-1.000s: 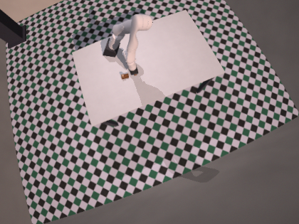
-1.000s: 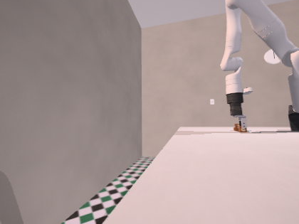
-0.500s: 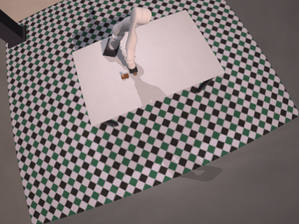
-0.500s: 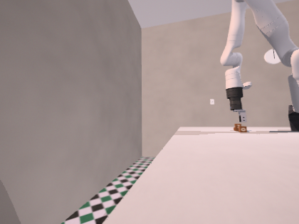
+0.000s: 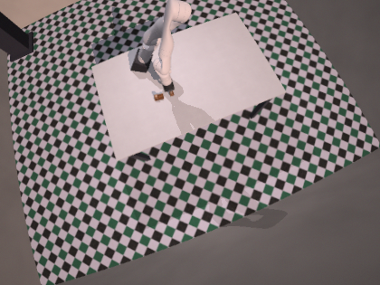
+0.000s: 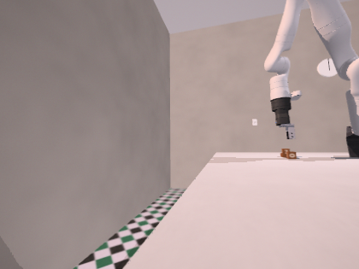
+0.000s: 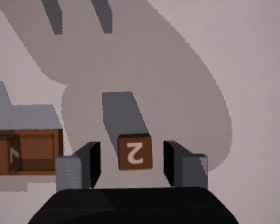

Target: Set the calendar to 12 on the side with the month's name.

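Observation:
A brown cube (image 7: 134,152) (image 6: 292,155) stands on the white table (image 5: 226,62) (image 7: 250,30) with a white 2 on its top face. My gripper (image 7: 132,157) (image 6: 291,132) (image 5: 170,89) is open and hangs a little above this cube, one finger on each side, not touching it. The brown tray (image 7: 37,147) (image 5: 160,97) (image 6: 285,154) lies flat on the table just left of the cube in the wrist view. A second cube (image 7: 9,156) sits in the tray at the frame's left edge; its right side shows a digit.
The arm's dark base (image 5: 137,65) (image 6: 352,146) stands on the table behind the tray. A grey wall (image 6: 85,110) fills the left of the exterior view. The floor around the table is checkered.

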Robot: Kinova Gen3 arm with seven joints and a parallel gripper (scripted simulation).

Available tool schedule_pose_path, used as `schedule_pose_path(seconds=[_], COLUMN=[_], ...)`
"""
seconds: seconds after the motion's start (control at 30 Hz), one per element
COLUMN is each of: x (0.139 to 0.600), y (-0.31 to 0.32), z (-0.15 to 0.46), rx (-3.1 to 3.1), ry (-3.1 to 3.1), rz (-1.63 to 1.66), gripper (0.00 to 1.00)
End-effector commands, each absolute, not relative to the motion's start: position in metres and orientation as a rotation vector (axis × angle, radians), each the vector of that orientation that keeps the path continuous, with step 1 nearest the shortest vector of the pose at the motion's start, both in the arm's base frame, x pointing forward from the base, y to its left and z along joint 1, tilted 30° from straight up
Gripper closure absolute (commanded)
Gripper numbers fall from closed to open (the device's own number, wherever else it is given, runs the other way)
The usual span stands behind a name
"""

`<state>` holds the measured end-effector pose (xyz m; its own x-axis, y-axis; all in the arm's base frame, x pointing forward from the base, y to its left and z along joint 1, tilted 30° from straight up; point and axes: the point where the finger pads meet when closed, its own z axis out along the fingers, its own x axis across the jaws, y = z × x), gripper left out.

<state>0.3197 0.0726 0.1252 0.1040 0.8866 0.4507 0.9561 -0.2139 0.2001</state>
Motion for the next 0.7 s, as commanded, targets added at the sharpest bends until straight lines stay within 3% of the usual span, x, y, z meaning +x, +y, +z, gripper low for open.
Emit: schedule_pose_path(seconds=[0.0, 0.6, 0.63, 0.67], x=[0.3227, 0.3200, 0.3200, 0.3200], y=[0.0711, 0.0671, 0.0671, 0.0671], z=[0.1322, 0.1406, 0.1406, 0.1406], rx=[-2.227, -2.227, -2.227, -2.227], ry=[-1.880, -1.880, -1.880, -1.880], rz=[-0.756, -0.756, -0.756, -0.756], gripper=[0.13, 0.13, 0.00, 0.00])
